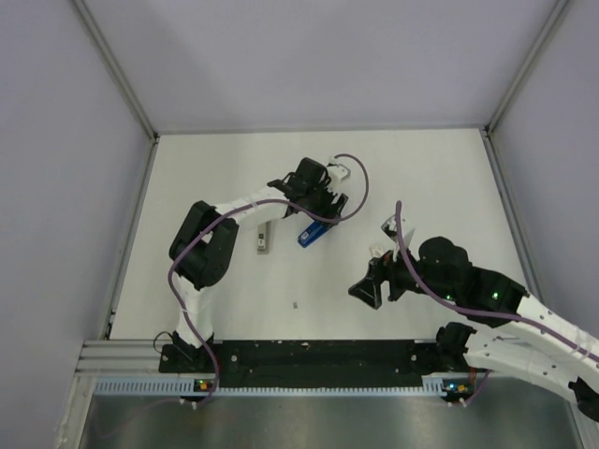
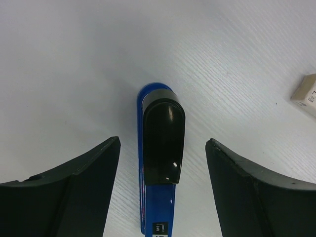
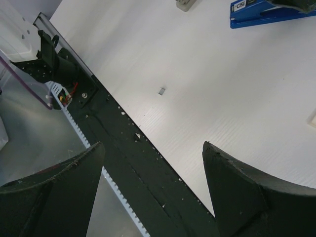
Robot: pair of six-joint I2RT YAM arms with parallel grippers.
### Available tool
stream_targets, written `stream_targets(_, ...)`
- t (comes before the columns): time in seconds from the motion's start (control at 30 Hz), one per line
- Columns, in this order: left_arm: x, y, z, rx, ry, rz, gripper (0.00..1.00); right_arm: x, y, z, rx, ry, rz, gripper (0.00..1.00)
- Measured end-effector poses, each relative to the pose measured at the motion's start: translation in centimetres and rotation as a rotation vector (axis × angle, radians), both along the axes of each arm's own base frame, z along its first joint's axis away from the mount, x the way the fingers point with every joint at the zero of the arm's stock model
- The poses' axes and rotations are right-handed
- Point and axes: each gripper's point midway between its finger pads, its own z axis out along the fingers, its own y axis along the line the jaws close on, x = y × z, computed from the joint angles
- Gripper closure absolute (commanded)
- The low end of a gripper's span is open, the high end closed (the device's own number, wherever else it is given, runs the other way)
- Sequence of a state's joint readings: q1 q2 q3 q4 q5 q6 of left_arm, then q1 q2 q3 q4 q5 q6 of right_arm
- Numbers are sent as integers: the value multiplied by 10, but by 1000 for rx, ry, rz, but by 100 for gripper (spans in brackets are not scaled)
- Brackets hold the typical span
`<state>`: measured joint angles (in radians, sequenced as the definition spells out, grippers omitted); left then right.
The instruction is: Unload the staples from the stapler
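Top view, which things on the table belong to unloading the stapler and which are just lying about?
For the job:
stapler
left gripper, open astride it

Lying about:
grey bar beside the stapler
small pale box
tiny grey bit
right gripper, open, holding nothing

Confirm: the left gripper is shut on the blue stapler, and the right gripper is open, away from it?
Not shut. The left wrist view shows the left gripper open, its fingers either side of the stapler with clear gaps. The right gripper is open and away from it, as you say.
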<state>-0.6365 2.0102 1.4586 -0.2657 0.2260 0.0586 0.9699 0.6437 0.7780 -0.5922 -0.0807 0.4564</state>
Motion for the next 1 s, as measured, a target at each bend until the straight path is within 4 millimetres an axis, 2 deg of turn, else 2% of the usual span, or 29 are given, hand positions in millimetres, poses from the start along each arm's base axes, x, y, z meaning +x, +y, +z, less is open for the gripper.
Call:
stream_targets(0.23, 2, 1, 0, 14, -15, -3, 39, 0, 0, 0, 0, 0, 0, 19)
stream_targets(0.43, 2, 1, -1, 30, -30, -7, 55, 0, 0, 0, 2, 4, -2, 19)
stream_targets(0.6, 1, -1, -1, 51, -49, -14, 76, 0, 0, -2, 2, 8, -4, 19)
stream_targets(0.67, 1, -1, -1, 58, -57, -13, 97, 0, 0, -2, 0, 9, -4, 19)
stream_targets(0.7, 0, -1, -2, 60, -57, -10, 100, 0, 0, -2, 0, 9, -5, 19)
stream_targets(0.83, -4, -1, -1, 58, -65, 1, 100, 2, 0, -1, 0, 1, -14, 19)
stream_targets(1.0, -22, 8, 9, 57, -37, -4, 100, 8, -4, -2, -15, -24, -36, 19)
